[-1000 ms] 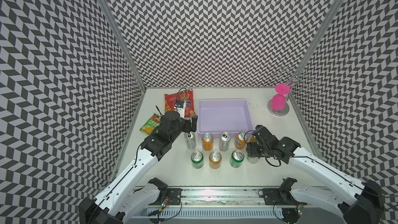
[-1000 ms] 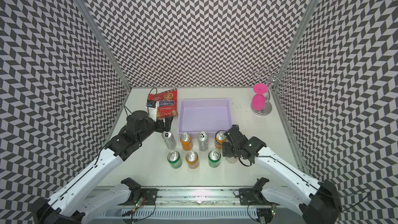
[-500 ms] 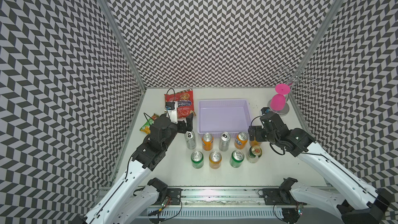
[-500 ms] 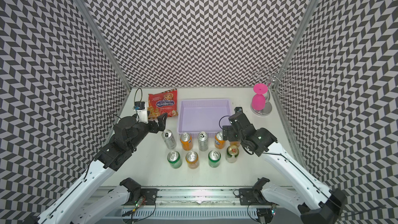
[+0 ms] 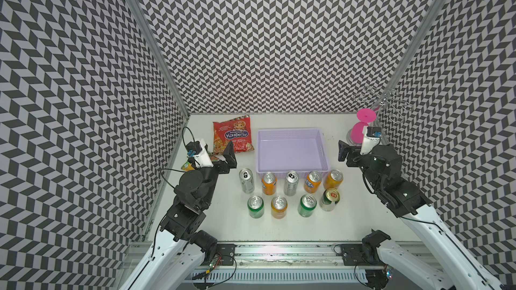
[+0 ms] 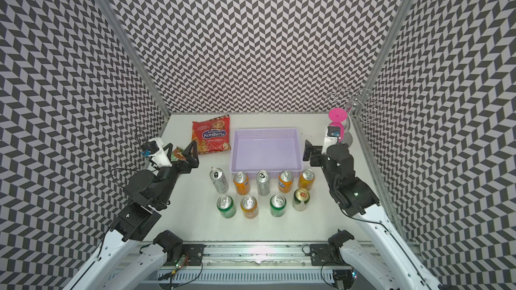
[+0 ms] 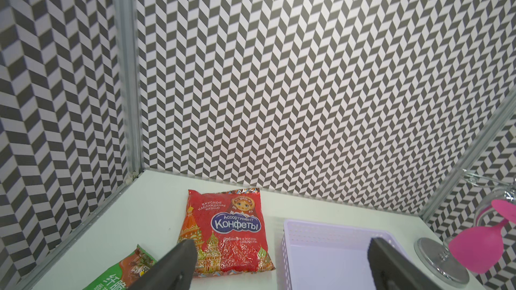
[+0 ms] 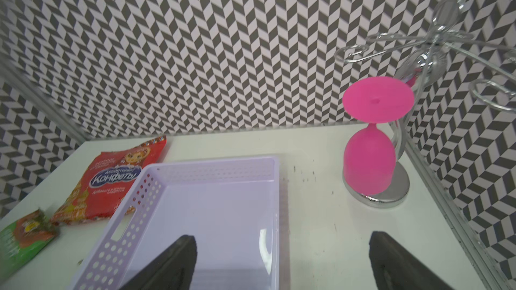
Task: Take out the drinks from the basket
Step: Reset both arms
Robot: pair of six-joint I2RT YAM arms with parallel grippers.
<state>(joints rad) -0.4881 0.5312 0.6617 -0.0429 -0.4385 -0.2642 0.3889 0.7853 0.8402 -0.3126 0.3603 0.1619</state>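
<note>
Drinks, nine small metal cans with pull-tab tops, stand upright in two rows on the white tabletop [image 5: 279, 230]. All are outside the shallow lavender perforated plastic basket [image 5: 259, 149], just near of its near wall.

The far row runs slim silver can [image 5: 246, 181], orange can [image 5: 269, 183], second silver can [image 5: 291, 183], second orange can [image 5: 312, 182], third orange can [image 5: 333, 179]. The near row runs green can [image 5: 255, 206], fourth orange can [image 5: 278, 207], second green can [image 5: 307, 205], dark green gold-topped can [image 5: 329, 200].

At left, the left gripper [image 6: 180, 149] hangs with jaws spread wide and nothing between them, above the green snack bag [image 6: 177, 154]. A second ago it was closer to the slim silver can and has since drawn off to the left. The red foil sweets bag [image 5: 233, 138] lies left of the basket.

At right, the right gripper [image 8: 282, 237], also spread wide and holding nothing, is raised beside the basket's right wall. It is near the pink upturned goblet [image 5: 363, 129] on its chrome wire rack [image 5: 379, 99]. A second ago it was low at the gold-topped can, which now stands free.
</note>
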